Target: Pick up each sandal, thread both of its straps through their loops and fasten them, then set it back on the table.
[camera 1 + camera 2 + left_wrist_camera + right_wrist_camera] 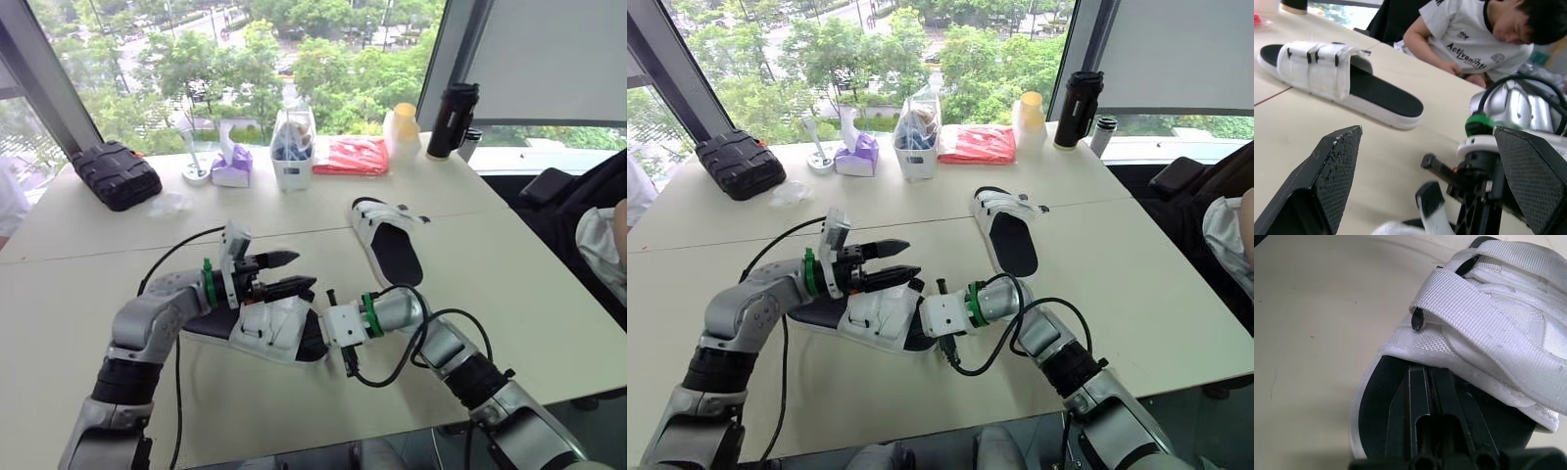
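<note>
My left tool (294, 273) hung spread wide just above the near sandal (266, 331) on the surface (509, 284). My right tool (1422, 382), fingers pressed together, lay on its black footbed, tucked under the white straps (1488, 318). The webbing looked soft and floppy and the sole light, so I'd pinch a strap's free end. Both forearms angled inward, wrists nearly meeting. The second sandal (387, 240) lay beyond the right tool.

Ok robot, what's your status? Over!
Left gripper open above near sandal. Right gripper shut, tucked under its straps. Sandal on the table. Other sandal apart, not in the way.
</note>
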